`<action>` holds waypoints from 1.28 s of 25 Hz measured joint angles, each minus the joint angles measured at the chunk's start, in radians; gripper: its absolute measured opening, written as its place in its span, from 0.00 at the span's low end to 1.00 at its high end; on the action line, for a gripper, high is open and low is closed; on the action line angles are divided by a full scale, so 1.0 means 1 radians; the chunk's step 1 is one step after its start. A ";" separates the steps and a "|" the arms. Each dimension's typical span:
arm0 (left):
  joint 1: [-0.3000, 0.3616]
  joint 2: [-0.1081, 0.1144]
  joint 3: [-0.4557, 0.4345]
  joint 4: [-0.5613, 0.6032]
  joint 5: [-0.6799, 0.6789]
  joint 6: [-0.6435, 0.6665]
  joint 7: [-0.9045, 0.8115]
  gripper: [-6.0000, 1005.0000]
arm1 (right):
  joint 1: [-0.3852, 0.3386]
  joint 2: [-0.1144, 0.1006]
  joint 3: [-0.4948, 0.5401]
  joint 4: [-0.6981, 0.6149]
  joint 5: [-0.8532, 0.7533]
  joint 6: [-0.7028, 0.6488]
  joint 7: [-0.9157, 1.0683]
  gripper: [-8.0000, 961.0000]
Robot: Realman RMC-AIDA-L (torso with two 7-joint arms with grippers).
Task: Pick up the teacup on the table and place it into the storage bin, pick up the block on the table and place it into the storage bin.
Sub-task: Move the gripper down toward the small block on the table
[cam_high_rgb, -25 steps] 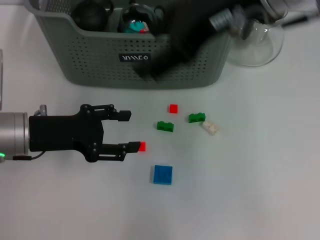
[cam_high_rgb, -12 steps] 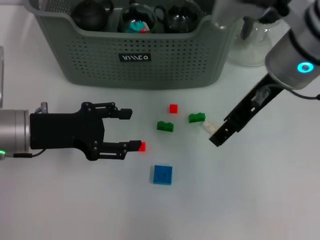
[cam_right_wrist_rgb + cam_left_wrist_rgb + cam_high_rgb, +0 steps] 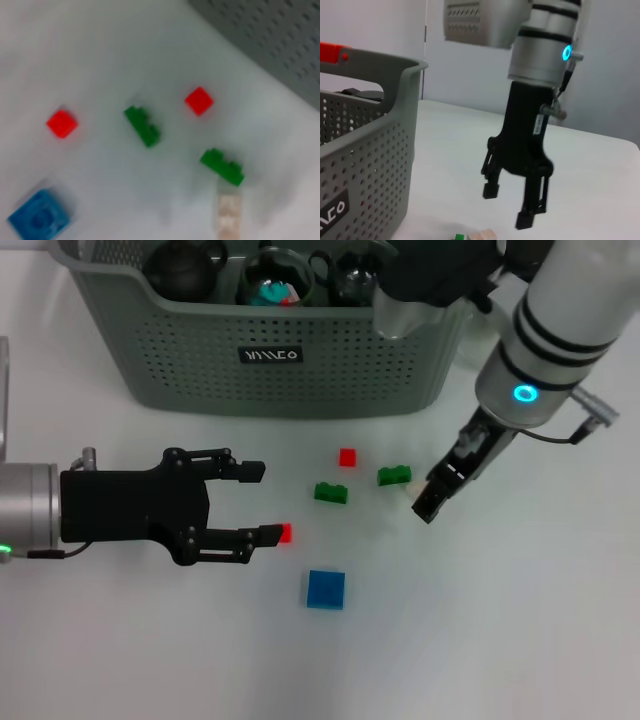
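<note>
The right gripper (image 3: 432, 502) hangs from an arm that slants down from the upper right, with its black fingers (image 3: 492, 189) spread apart and empty, tips pointing at the table (image 3: 520, 620). It sits just above the beige block (image 3: 228, 218), which lies beside a green block (image 3: 394, 476). A second green block (image 3: 330, 493) and a small red block (image 3: 347, 457) lie a little further toward the robot's left, and a blue block (image 3: 326, 589) rests nearer the robot.

The left gripper (image 3: 262, 502) reaches in level from the left edge, its two fingers parted with nothing between them; another red block (image 3: 285, 533) lies at the tip of the nearer finger.

The storage bin (image 3: 290, 355) stands at the far side of the table, beyond all the blocks. Dark rounded vessels sit inside it, though whether one is the teacup cannot be told.
</note>
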 joint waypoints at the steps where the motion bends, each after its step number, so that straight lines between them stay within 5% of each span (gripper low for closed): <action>1: 0.001 -0.001 0.000 0.000 0.000 0.000 0.000 0.76 | 0.007 0.001 -0.008 0.019 0.001 0.022 0.001 0.90; 13: 0.002 -0.003 0.002 0.000 0.000 -0.006 0.001 0.76 | 0.019 0.003 -0.071 0.105 0.045 0.164 -0.005 0.90; 32: -0.004 0.001 -0.003 -0.015 0.000 -0.010 0.001 0.76 | 0.027 0.008 -0.146 0.153 0.082 0.255 -0.002 0.44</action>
